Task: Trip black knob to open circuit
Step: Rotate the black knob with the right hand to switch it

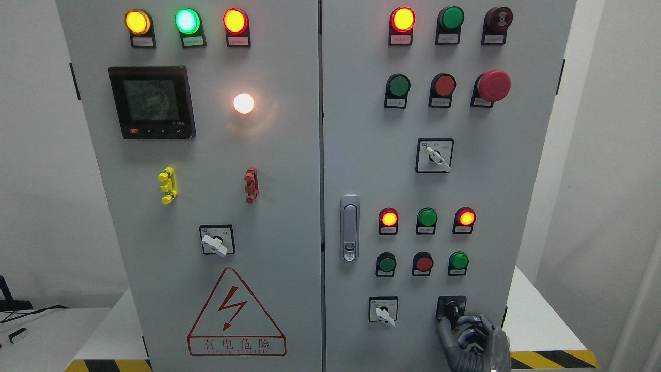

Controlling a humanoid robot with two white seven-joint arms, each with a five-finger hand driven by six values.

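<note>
Black knob point(452, 310) sits at the bottom right of the right cabinet door point(361, 129), in a black square plate, last in the lowest row. Its handle looks roughly upright, though the fingers cover part of it, so we can't call the exact angle.

Our right hand point(472, 341) comes up from the bottom edge, right of centre. The knob lies just up and left of the palm. Thumb and curled fingers point(477, 326) reach the knob's lower edge; they look to be touching or pinching it, but we can't confirm a full grip from this view. Left hand is not in view, so the right one does the job.

The move we expect is a twist about the axis pointing out of the door, so the fingers need to straddle the handle, not sit below it.

Just left in the same row: a white selector switch point(383, 312). Don't bump it.

Readable writing: the red warning triangle point(236, 310) on the left door carries "有电危险". The small tags under the lamps and buttons are too small to read. The meter display point(152, 102) is too blurred to read.
</note>
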